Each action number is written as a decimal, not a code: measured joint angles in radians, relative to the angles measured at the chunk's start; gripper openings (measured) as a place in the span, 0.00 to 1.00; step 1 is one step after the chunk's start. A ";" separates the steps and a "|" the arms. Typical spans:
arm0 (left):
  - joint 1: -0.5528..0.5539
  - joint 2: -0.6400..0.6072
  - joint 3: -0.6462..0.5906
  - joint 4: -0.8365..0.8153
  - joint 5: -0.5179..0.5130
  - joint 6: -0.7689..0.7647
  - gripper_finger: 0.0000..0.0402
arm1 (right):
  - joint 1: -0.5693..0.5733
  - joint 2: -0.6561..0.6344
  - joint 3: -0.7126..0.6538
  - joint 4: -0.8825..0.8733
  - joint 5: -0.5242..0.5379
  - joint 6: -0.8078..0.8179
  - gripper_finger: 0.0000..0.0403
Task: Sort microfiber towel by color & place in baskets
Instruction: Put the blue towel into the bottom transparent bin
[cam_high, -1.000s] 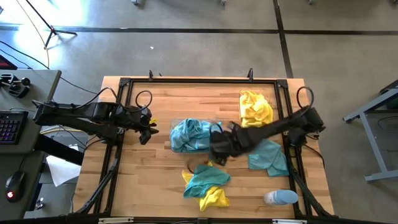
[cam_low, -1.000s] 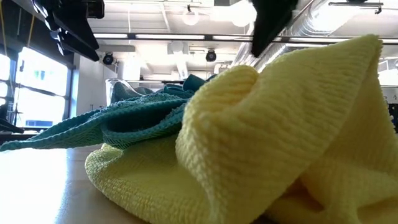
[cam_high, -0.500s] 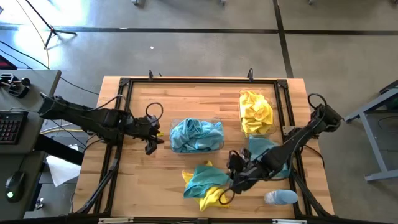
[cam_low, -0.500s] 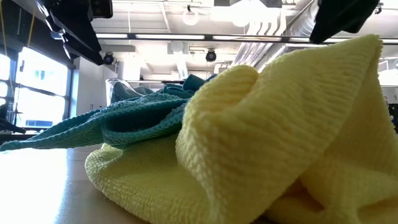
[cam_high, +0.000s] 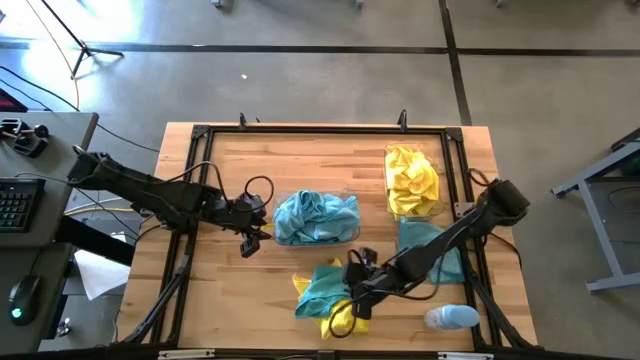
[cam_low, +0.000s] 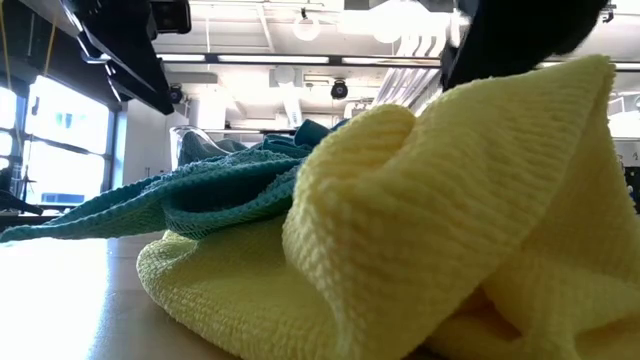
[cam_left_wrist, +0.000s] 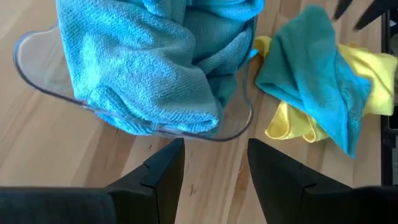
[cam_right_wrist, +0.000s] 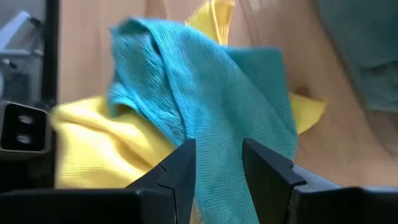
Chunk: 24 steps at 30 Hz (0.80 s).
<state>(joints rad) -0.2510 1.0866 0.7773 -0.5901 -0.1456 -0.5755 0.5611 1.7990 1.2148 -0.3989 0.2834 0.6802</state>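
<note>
Near the table's front lies a pile of microfiber towels: a teal one draped over yellow ones, seen as a pile from above. My right gripper is open and hangs close over the pile's right side, the teal towel showing past its fingers. Just left of a clear basket heaped with blue towels, my left gripper stands open and holds nothing. A second basket holds yellow towels. One more teal towel lies flat at the right.
A pale bottle lies near the front right corner. A black frame runs round the tabletop. Bare wood shows at the far left and along the far edge. In the low view a yellow towel fills the foreground.
My right gripper has swung from beside the blue-towel basket toward the near edge and come down over the teal-and-yellow pile, tipping further downward. My left gripper has moved right and slightly nearer, up to the blue-towel basket. No towel has moved.
</note>
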 joint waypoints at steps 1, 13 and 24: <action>-0.002 0.000 0.000 0.002 -0.001 -0.007 0.41 | -0.010 0.014 0.000 0.004 -0.020 -0.010 0.31; -0.050 -0.006 0.000 0.004 -0.021 -0.033 0.41 | -0.068 0.163 0.001 0.025 -0.116 -0.138 0.31; -0.052 -0.014 0.000 0.004 -0.025 -0.004 0.41 | -0.070 0.171 0.003 0.018 -0.176 -0.049 0.03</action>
<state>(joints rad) -0.3027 1.0728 0.7773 -0.5866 -0.1707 -0.5792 0.4913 1.9695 1.2173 -0.3807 0.1069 0.6317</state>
